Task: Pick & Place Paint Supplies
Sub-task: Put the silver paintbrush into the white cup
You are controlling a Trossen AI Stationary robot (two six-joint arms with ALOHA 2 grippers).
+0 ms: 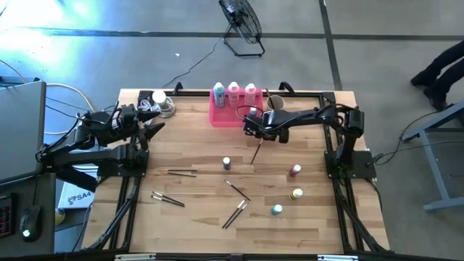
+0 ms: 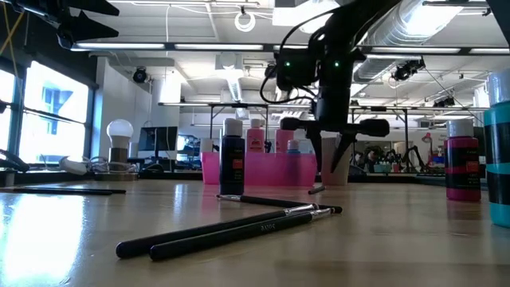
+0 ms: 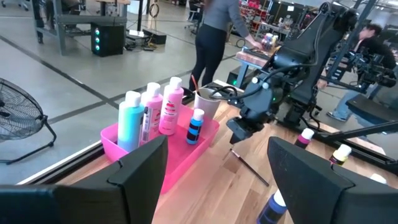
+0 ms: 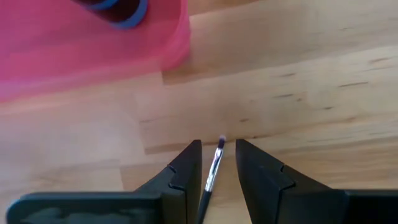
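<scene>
The far edge of the table [image 1: 196,138] was crowded by the pink tray [image 1: 225,116] of tall bottles [image 1: 234,92] and the cup [image 1: 275,103]. The right tool [image 1: 251,129] hung just in front. Brushes [image 1: 168,199] and small bottles [image 1: 296,194] dotted the near middle; the near left lay open.
</scene>
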